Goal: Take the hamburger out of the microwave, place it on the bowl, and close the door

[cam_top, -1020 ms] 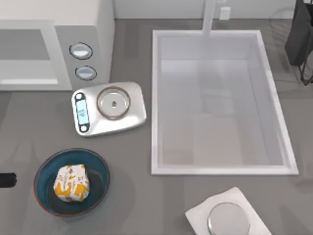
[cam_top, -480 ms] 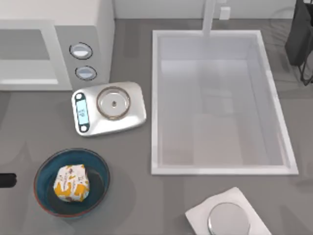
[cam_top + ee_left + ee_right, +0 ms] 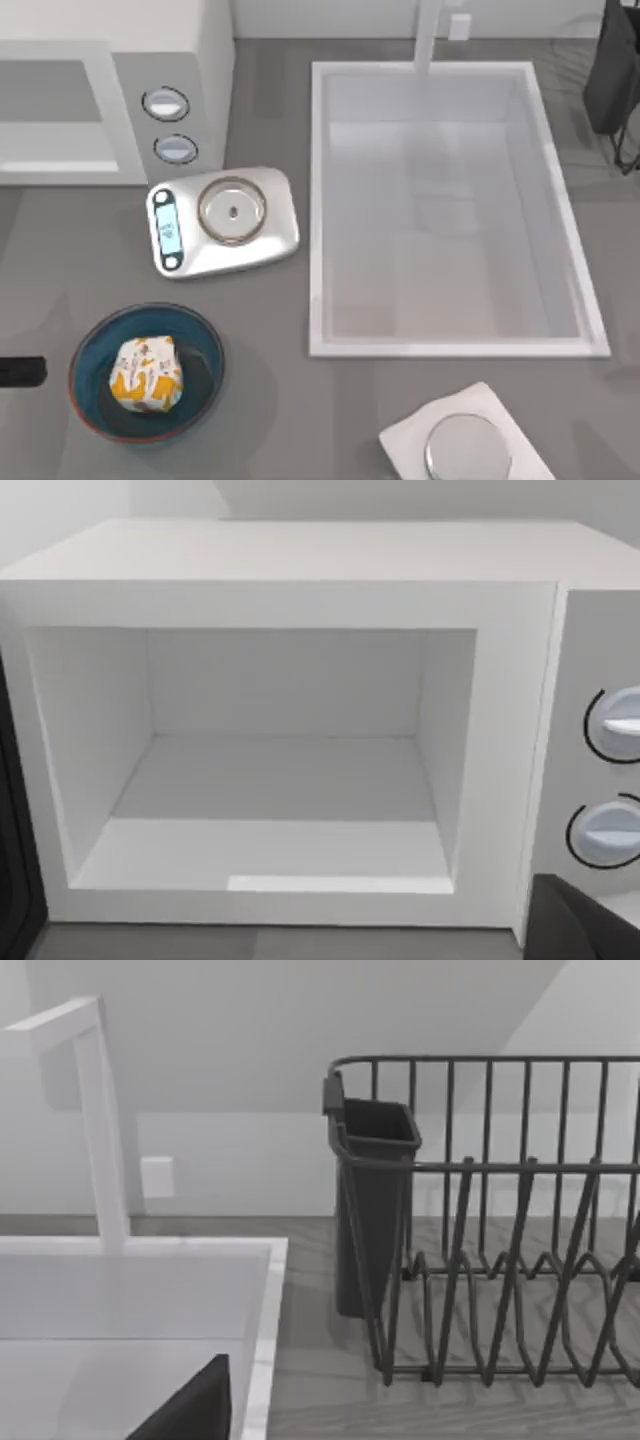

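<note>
Hamburger (image 3: 147, 373) sits in bowl (image 3: 203, 341), front-left of table. Microwave (image 3: 300, 590) cavity empty, open. Step in hand: closing door (image 3: 14, 830) (dark edge beside cavity). Left gripper (image 3: 20, 371) near bowl, finger state untellable; next needs push on door.

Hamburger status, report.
Hamburger sits in the bowl. Microwave cavity open, door not shut. Left arm at table's left edge. Nothing in the way.

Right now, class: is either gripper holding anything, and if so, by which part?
Nothing is seen held: the hamburger lies free in the bowl.
</note>
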